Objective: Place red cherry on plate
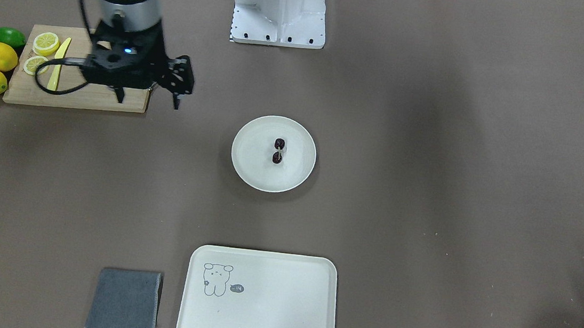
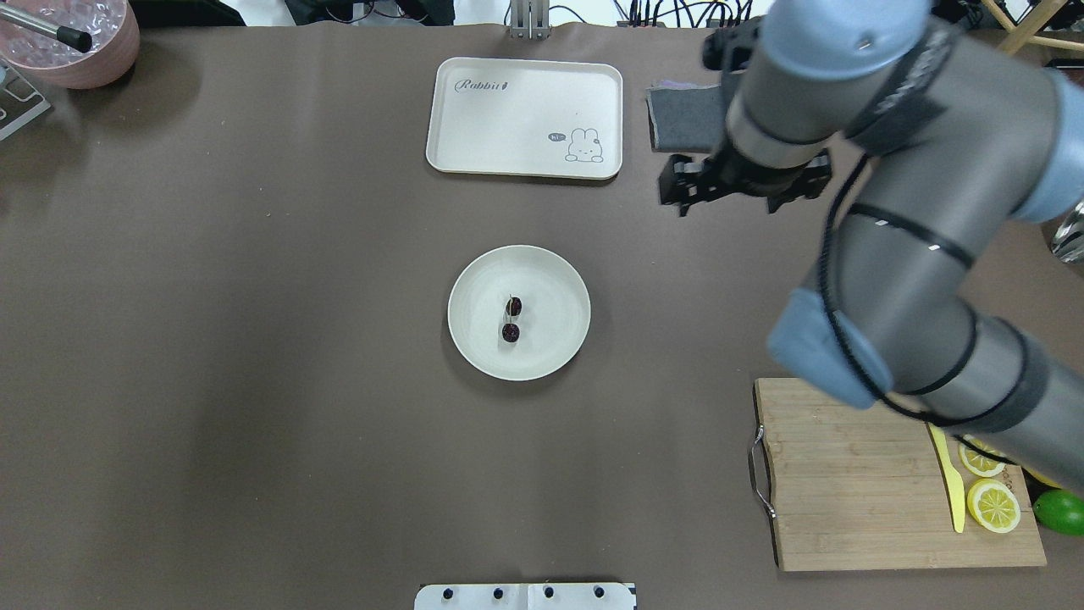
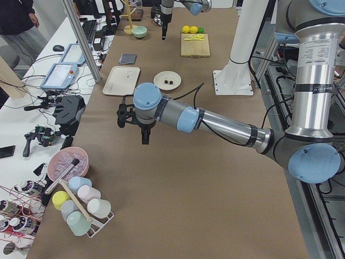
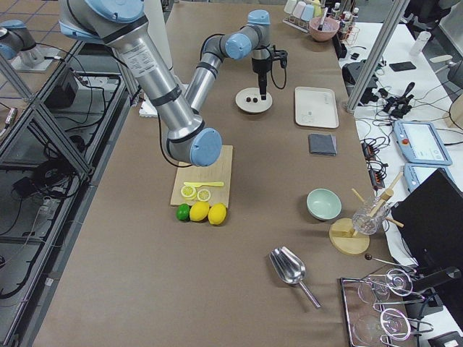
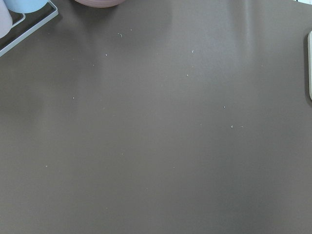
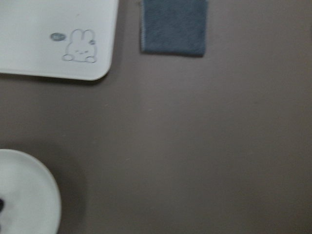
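A matt brown table (image 1: 428, 198) cover, a smooth cream plate (image 1: 248, 173), a wooden board (image 2: 847, 474).

The brown table (image 1: 428, 198) carries the plate (image 1: 248, 173), tray (image 1: 266, 317), cloth (image 1: 124, 302) and cutting board (image 1: 79, 96).

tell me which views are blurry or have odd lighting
Right wrist-mounted view: soft all over, the tray's drawing and the grey cloth fuzzy, the plate cut off at the corner. Left wrist-mounted view: mostly bare table, dust specks sharp. Overhead exterior view: sharp, the red cherry crisp, faint pale sheen bands on the table covering.
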